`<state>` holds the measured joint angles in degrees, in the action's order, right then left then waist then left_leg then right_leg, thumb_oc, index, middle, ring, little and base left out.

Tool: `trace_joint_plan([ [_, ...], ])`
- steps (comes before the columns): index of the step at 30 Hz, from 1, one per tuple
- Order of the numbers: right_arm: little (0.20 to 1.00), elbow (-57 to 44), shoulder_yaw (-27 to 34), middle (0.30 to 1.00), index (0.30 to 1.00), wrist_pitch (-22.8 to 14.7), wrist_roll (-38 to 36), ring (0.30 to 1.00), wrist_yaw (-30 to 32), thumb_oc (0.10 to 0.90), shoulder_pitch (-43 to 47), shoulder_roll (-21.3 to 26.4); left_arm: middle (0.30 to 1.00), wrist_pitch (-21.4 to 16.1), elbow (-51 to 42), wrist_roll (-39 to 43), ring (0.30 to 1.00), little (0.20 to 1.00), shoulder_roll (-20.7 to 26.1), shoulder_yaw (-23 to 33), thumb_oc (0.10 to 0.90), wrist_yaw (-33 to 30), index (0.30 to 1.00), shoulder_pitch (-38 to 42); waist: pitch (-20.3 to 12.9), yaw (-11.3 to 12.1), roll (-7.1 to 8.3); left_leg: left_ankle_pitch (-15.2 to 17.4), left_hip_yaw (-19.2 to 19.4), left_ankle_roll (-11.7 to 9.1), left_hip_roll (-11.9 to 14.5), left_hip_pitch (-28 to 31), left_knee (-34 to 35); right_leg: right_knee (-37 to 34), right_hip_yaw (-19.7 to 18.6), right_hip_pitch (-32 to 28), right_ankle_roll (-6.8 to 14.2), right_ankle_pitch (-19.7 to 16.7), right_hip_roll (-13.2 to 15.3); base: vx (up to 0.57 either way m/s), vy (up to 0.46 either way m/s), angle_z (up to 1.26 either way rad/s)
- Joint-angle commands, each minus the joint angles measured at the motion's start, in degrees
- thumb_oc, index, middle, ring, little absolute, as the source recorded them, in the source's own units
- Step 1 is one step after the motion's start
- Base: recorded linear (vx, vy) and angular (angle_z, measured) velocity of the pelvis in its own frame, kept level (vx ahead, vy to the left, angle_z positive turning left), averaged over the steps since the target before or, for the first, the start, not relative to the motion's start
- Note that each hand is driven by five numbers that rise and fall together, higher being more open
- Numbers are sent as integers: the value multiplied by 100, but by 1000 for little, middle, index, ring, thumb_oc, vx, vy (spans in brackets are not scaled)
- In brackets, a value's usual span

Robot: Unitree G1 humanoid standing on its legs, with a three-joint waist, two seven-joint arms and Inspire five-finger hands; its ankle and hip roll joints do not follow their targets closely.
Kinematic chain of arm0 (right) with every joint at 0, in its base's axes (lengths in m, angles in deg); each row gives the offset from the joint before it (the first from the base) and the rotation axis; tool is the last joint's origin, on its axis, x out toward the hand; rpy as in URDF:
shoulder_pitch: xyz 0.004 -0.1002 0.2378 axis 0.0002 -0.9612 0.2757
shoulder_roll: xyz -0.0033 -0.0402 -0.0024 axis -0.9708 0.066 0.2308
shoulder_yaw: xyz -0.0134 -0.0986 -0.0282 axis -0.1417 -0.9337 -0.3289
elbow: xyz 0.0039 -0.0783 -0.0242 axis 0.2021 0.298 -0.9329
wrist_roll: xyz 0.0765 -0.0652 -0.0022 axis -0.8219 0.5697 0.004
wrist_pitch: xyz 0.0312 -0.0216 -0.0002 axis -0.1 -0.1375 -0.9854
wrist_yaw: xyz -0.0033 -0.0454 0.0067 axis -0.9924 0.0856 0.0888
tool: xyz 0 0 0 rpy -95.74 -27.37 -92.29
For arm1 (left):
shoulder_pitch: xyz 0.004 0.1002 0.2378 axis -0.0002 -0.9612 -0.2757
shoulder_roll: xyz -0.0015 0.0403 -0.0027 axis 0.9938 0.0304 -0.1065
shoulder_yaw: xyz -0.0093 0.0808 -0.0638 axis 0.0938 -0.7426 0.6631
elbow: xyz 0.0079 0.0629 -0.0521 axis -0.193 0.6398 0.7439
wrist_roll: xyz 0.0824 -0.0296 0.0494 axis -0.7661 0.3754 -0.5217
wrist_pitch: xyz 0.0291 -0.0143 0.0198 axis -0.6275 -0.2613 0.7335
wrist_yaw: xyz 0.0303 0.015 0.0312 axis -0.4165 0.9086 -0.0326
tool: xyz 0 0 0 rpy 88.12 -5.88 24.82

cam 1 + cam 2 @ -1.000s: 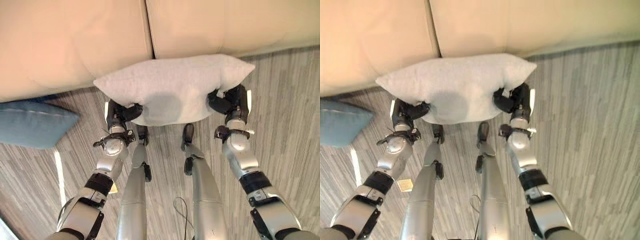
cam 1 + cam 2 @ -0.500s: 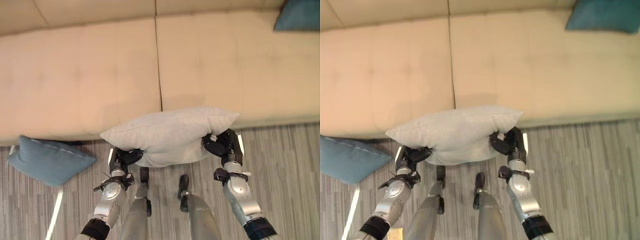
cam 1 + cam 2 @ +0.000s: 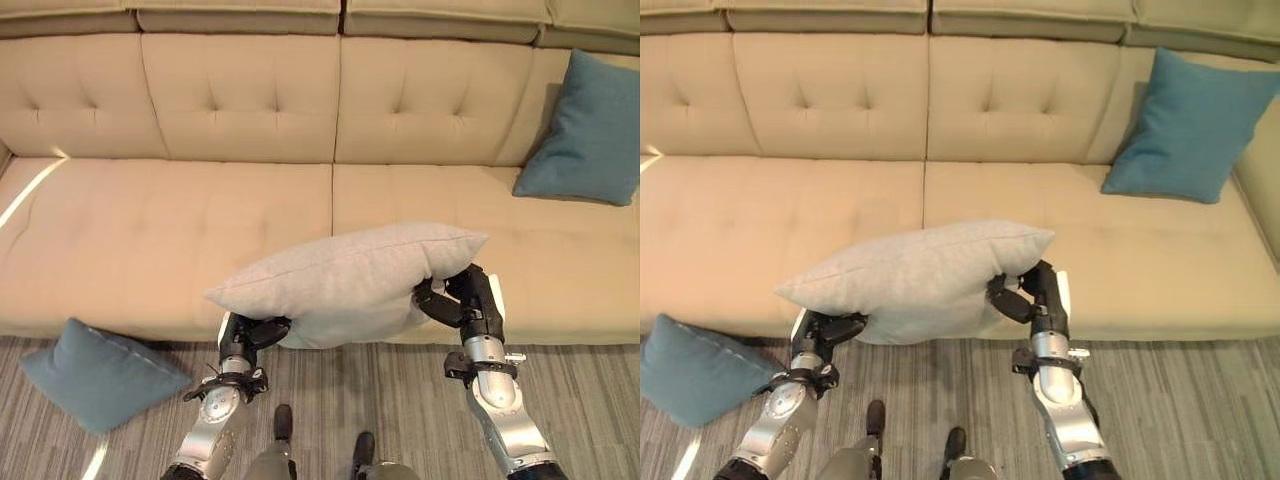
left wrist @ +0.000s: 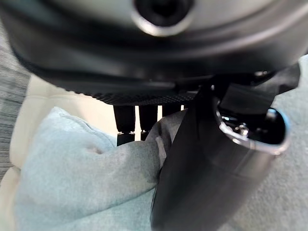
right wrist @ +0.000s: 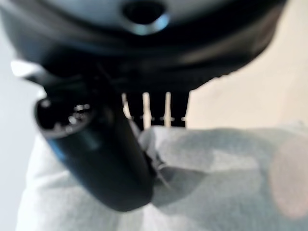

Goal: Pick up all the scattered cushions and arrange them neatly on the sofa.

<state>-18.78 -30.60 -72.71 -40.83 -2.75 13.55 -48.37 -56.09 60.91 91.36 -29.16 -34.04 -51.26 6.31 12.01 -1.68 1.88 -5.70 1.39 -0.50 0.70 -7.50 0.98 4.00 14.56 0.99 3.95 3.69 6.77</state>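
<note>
A pale grey cushion (image 3: 345,280) hangs in the air just in front of the beige sofa's (image 3: 180,220) seat edge. My left hand (image 3: 243,336) pinches its lower left corner, thumb and fingers curled into the cloth (image 4: 86,178). On the other end my right hand (image 3: 462,302) is shut on the cushion's right side, thumb (image 5: 106,159) pressed into the fabric (image 5: 216,173). A teal cushion (image 3: 100,372) lies on the floor at the sofa's foot, to the left. Another teal cushion (image 3: 1192,125) leans upright against the backrest at the sofa's right end.
The sofa's two seat pads (image 3: 770,215) stretch wide behind the held cushion, tufted backrest (image 3: 840,90) above. Grey striped wood-look floor (image 3: 590,400) runs along the sofa's front.
The camera has tilted up, so the whole sofa and the right teal cushion now show. Both hands have raised the grey cushion from floor height to seat-edge height.
</note>
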Motion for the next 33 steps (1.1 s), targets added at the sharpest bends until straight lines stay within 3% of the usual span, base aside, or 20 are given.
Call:
trace_joint_plan([
  [1, 300, -858, -333, 300, 300, -534, 311, 300, -356, 400, 335, -173, 300, -570, -1248, -560, 300, 300, -11, -134, 400, 548, 300, 427, -504, 70, 158, 830, 265, 84, -69, 273, -304, 724, -334, 300, 533, -315, 191, 42, 143, -31],
  [4, 300, -865, -377, 300, 300, -500, 353, 300, -412, 400, 326, -246, 300, -534, -1255, -621, 300, 300, 52, -78, 400, 494, 300, 399, -392, 17, 89, 860, 245, 253, -63, 428, -258, 1647, -622, 764, 629, -554, 140, 73, 165, -23],
  [5, 300, -865, -367, 300, 300, -504, 366, 300, -425, 400, 289, -261, 300, -528, -1215, -656, 300, 300, 30, -50, 400, 469, 300, 404, -383, -12, 58, 886, 206, 285, -82, 534, -192, 1779, -807, 996, 591, -443, 13, 129, 151, -22],
  [7, 300, -853, -345, 300, 300, -490, 390, 300, -444, 400, 275, -258, 300, -525, -1167, -643, 300, 300, -18, -13, 400, 474, 300, 391, -428, -33, 52, 898, 167, 278, -132, 659, -65, 1441, -905, 1064, 502, -265, -143, 145, 68, -18],
  [10, 300, -832, -354, 300, 300, -491, 389, 300, -439, 400, 292, -248, 300, -525, -1146, -638, 300, 300, -36, 7, 400, 476, 300, 365, -442, -39, 64, 920, 168, 270, -163, 754, 20, 1096, -894, 1064, 464, -277, -210, 156, -16, 6],
  [11, 300, -773, -366, 300, 300, -486, 344, 300, -445, 400, 348, -229, 300, -524, -1149, -594, 300, 300, -73, 30, 400, 511, 300, 327, -452, -57, 140, 997, 123, 247, -254, 902, 65, 309, -831, 1177, 462, -534, -280, 188, -45, -5],
  [15, 300, -745, -377, 300, 300, -475, 375, 300, -450, 400, 362, -193, 300, -559, -1120, -574, 300, 300, -106, 53, 400, 560, 300, 358, -452, -106, 169, 1118, -9, 215, -305, 1085, 45, -23, -841, 1155, 488, -684, -356, 197, -68, 10],
  [19, 300, -815, -306, 300, 300, -487, 439, 300, -470, 400, 224, -130, 300, -566, -1134, -570, 300, 300, -212, 20, 400, 574, 300, 346, -539, -150, 212, 1298, -90, 104, -286, 1161, -110, -20, -1040, 924, 365, -636, -451, 201, -119, 23],
  [20, 300, -877, -236, 300, 300, -498, 462, 300, -462, 400, 86, -51, 300, -557, -1113, -561, 300, 300, -270, -49, 400, 604, 300, 345, -639, -237, 188, 1415, -87, -76, -150, 1177, -362, -72, -945, 719, 267, -553, -471, 276, -228, 33],
  [21, 300, -906, -176, 300, 300, -493, 448, 300, -459, 400, 6, 21, 300, -550, -1098, -569, 300, 300, -300, -100, 400, 598, 300, 408, -574, -278, 232, 1190, -44, -251, -86, 845, -1282, -85, -946, 538, 148, -480, -471, 271, -229, 50],
  [22, 300, -907, -173, 300, 300, -493, 447, 300, -459, 400, 7, 22, 300, -550, -1096, -569, 300, 300, -301, -101, 400, 598, 300, 412, -576, -290, 224, 1220, -58, -255, -79, 802, -1350, -84, -931, 545, 145, -481, -476, 78, -154, 81],
  [23, 300, -901, -150, 300, 300, -502, 435, 300, -441, 400, 7, 67, 300, -544, -1079, -541, 300, 300, -324, -125, 400, 572, 300, 464, -500, -300, 268, 1066, -36, -328, -55, 400, -2027, -95, -900, 481, 61, -461, -445, 8, -115, 72],
  [25, 300, -872, -115, 300, 300, -474, 384, 300, -418, 400, -11, 93, 300, -543, -1032, -515, 300, 300, -342, -105, 400, 556, 300, 511, -439, -310, 323, 944, 169, -306, 74, 30, -2574, -152, -876, 365, -37, -364, -427, 70, -135, 25],
  [26, 300, -844, -71, 300, 300, -449, 357, 300, -407, 400, -46, 99, 300, -529, -1031, -509, 300, 300, -319, -61, 400, 570, 300, 523, -449, -268, 347, 1091, 291, -197, 84, -268, -2431, -226, -855, 245, -52, -282, -411, 105, -66, 6],
  [28, 300, -841, -48, 300, 300, -446, 343, 300, -406, 400, -63, 81, 300, -521, -1034, -504, 300, 300, -304, -50, 400, 581, 300, 492, -475, -238, 364, 1221, 297, -126, 32, -279, -2124, -263, -882, 192, -23, -250, -395, 203, 0, 7],
  [29, 300, -815, -25, 300, 300, -441, 326, 300, -391, 400, -91, 68, 300, -497, -1047, -536, 300, 300, -300, -26, 400, 552, 300, 444, -504, -182, 332, 1046, 208, -118, -35, -395, -1564, -315, -908, 105, 4, -204, -454, 235, 31, 2],
  [30, 300, -815, -26, 300, 300, -441, 326, 300, -391, 400, -96, 68, 300, -495, -1050, -539, 300, 300, -300, -28, 400, 550, 300, 438, -500, -182, 345, 1022, 211, -116, -52, -352, -1505, -320, -909, 86, 7, -197, -439, 237, 47, 2],
  [33, 300, -759, -27, 300, 300, -418, 294, 300, -338, 400, -53, 47, 300, -487, -1117, -550, 300, 300, -289, 4, 400, 503, 300, 454, -474, -30, 272, 495, 27, -203, -113, -630, -831, -378, -1050, -148, 1, -47, -591, 190, 63, -7],
])
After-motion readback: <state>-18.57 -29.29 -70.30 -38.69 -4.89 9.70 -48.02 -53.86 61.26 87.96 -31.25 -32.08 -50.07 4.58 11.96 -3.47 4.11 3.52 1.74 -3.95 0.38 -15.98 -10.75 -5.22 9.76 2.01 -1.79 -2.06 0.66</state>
